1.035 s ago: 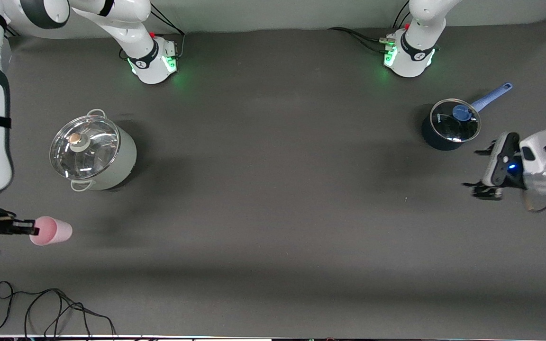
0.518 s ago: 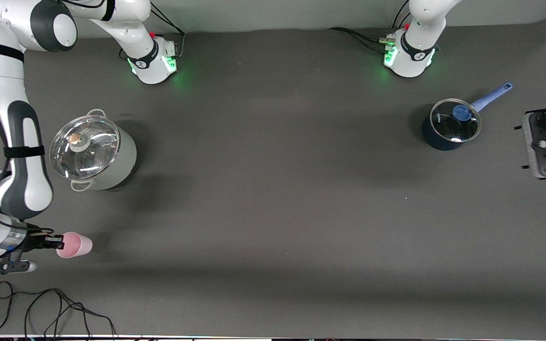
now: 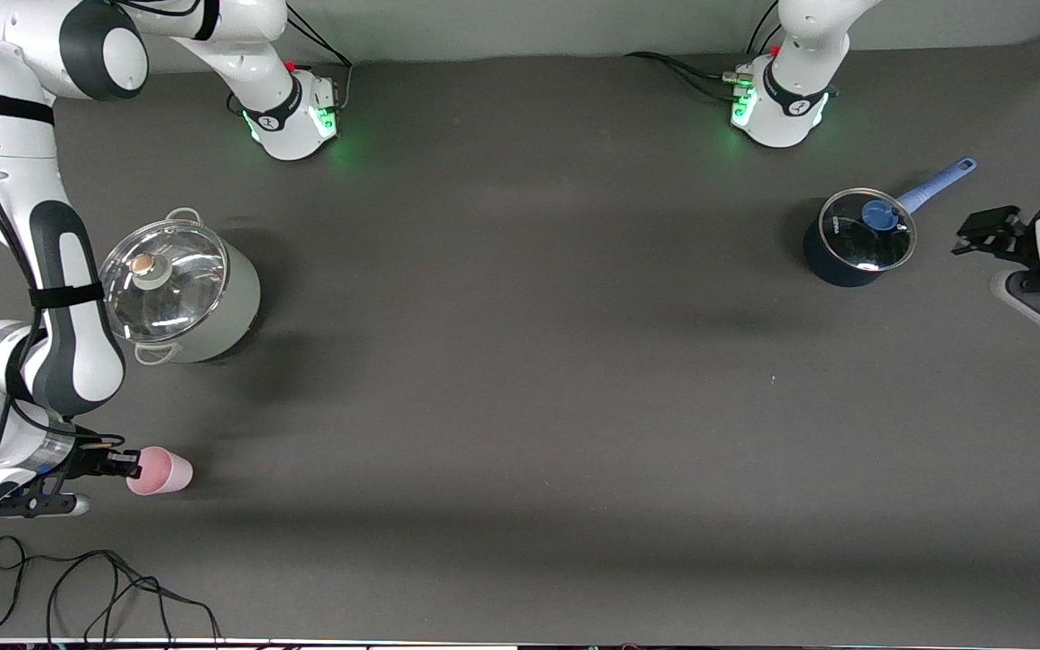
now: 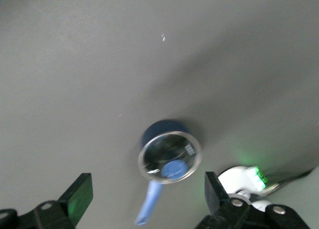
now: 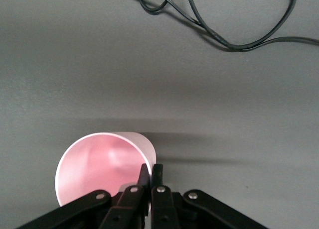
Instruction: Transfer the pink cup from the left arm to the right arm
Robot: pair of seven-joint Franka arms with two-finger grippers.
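The pink cup (image 3: 163, 471) lies tilted on its side, mouth toward my right gripper (image 3: 130, 465), low at the table near the right arm's end, nearer the front camera than the big pot. The right gripper is shut on the cup's rim; in the right wrist view one finger is inside the cup (image 5: 102, 164) and one outside, at the right gripper's tips (image 5: 151, 170). I cannot tell whether the cup touches the table. My left gripper (image 3: 988, 231) is open and empty, over the table's left-arm end beside the saucepan. Its open fingertips (image 4: 79, 193) show in the left wrist view.
A dark saucepan with a glass lid and a blue handle (image 3: 858, 239) stands near the left arm's base; it also shows in the left wrist view (image 4: 169, 154). A big cream-white pot with a glass lid (image 3: 177, 289) stands near the right arm. Black cables (image 3: 105, 587) lie at the front edge.
My right gripper has carried the pink cup down and nearer the front camera, a little toward the table's middle. My left gripper has drawn back toward its table end and turned.
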